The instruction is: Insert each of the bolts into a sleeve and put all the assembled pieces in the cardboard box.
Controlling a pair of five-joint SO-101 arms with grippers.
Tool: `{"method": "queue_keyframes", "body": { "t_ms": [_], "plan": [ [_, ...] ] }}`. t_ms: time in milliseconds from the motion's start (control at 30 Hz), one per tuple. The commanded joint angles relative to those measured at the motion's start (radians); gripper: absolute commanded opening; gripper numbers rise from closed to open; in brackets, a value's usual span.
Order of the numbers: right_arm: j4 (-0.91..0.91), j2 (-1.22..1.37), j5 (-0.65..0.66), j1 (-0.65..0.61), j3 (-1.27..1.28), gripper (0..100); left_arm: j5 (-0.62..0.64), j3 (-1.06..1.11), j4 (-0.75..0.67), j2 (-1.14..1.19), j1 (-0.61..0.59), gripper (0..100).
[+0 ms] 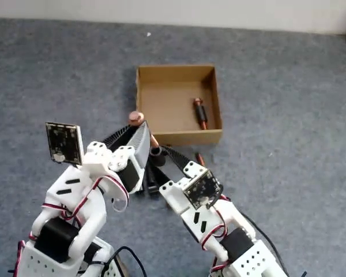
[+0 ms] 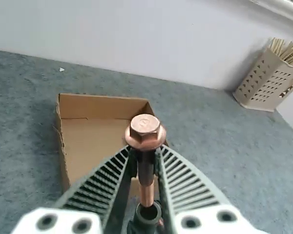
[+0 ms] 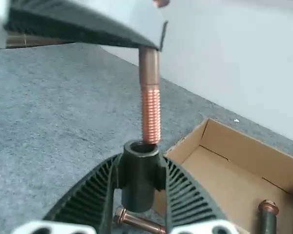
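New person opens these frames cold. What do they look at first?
The copper bolt clamped in the left gripper, its threaded tip right at the mouth of the black sleeve that the right gripper holds upright, on the arms' side of the cardboard box. Next, the one assembled piece lying inside the box near its right wall, and a loose bolt on the grey carpet just outside it.

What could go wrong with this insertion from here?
The bolt tip sits just at the mouth of the sleeve; slightly off-axis, its threads may catch the rim and jam.
The left gripper pinches the smooth shank below the head, so pushing could make the bolt slip.
A loose bolt lies on the carpet beneath the right gripper; lowering might knock it.
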Motion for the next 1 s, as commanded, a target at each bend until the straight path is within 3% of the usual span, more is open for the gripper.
{"method": "queue_keyframes", "body": {
  "t_ms": [0,367,600,967],
  "plan": [
    [-0.051,-0.019,0.017,-0.005,0.101,0.5,-0.058,0.007,-0.025,0.002,0.027,1],
    [-0.053,-0.019,0.012,0.064,0.104,0.5,-0.072,0.007,-0.018,0.002,0.036,1],
    [-0.053,-0.019,0.011,0.068,0.104,0.5,-0.137,0.005,0.061,0.002,0.151,1],
    [-0.047,-0.019,0.015,0.065,0.105,0.5,-0.138,0.008,0.058,0.010,0.142,1]
  ]
}}
